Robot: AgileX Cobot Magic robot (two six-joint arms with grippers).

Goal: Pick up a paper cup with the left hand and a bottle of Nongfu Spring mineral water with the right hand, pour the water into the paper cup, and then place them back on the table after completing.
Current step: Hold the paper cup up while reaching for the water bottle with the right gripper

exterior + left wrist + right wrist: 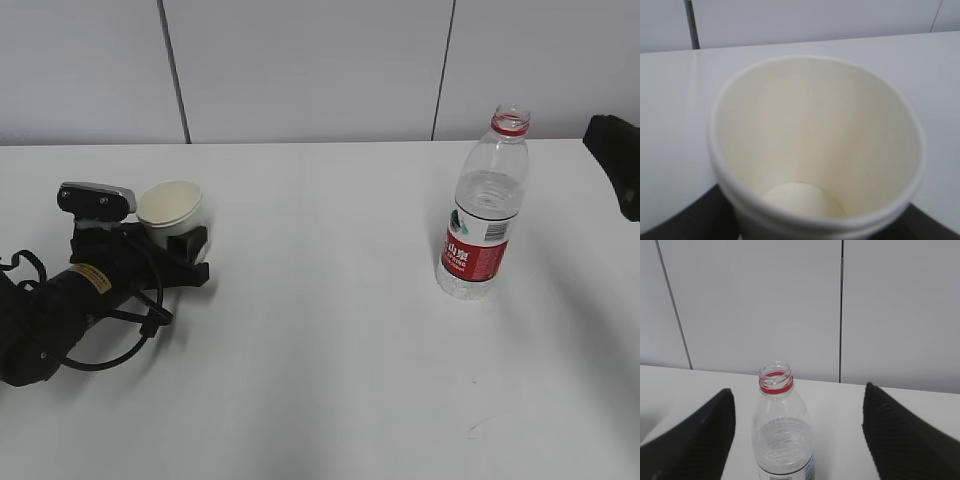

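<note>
Two arms work a white table (320,380). At far left, the left hand (178,243) lies low over the tabletop, a silver-grey block on top and a yellow sticker on its black body, loose cables curling beside it. Its fingers sit on either side of a paper cup (172,210), which stands upright with its mouth open; whether they press the cup wall or only flank it, I cannot tell. In the left wrist view the cup (815,145) fills the frame, cream inside and dry, with dark finger edges at the lower corners.

Right of centre, well apart from the cup, the bottle (483,208) stands upright on the table, uncapped, with a red neck ring and red label. Water (484,195) reaches to about its shoulder.

At the far right edge, only a black part of the right hand (620,160) shows, off the bottle. In the right wrist view its fingers (900,435) are spread wide and hold nothing, with the bottle (781,435) between and beyond them.
</note>
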